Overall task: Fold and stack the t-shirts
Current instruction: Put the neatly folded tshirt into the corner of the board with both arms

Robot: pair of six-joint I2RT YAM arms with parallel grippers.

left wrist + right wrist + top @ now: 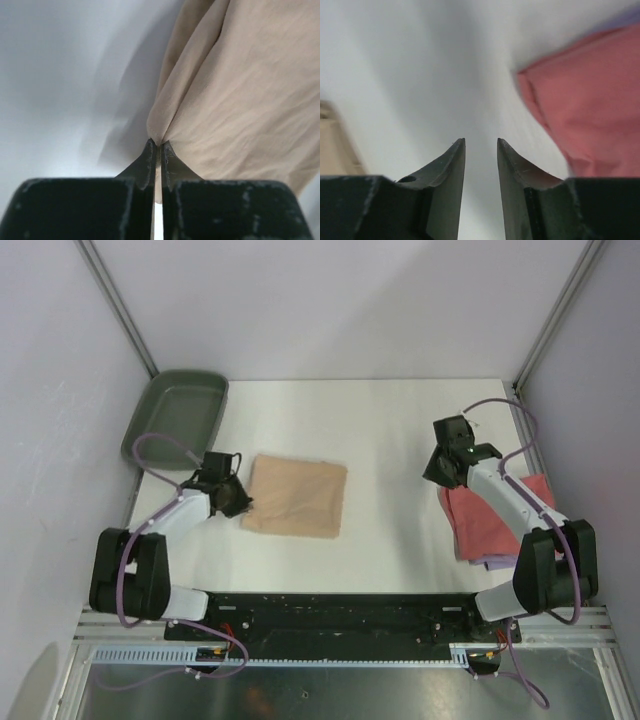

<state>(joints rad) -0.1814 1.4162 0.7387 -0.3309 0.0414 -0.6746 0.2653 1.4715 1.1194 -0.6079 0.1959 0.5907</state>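
A tan t-shirt lies folded into a rectangle on the white table, left of centre. My left gripper is at its left edge and is shut on a pinch of the tan cloth; the left gripper tips meet on the fold. At the right edge a coral-red t-shirt lies on a pale lavender one, of which only a strip shows. My right gripper hovers just left of that pile, open and empty; the right gripper sees the red shirt to its right.
A dark green tray sits at the table's back left corner, against the left wall. Grey walls with metal corner posts close in the left, back and right sides. The arms' black base rail runs along the near edge.
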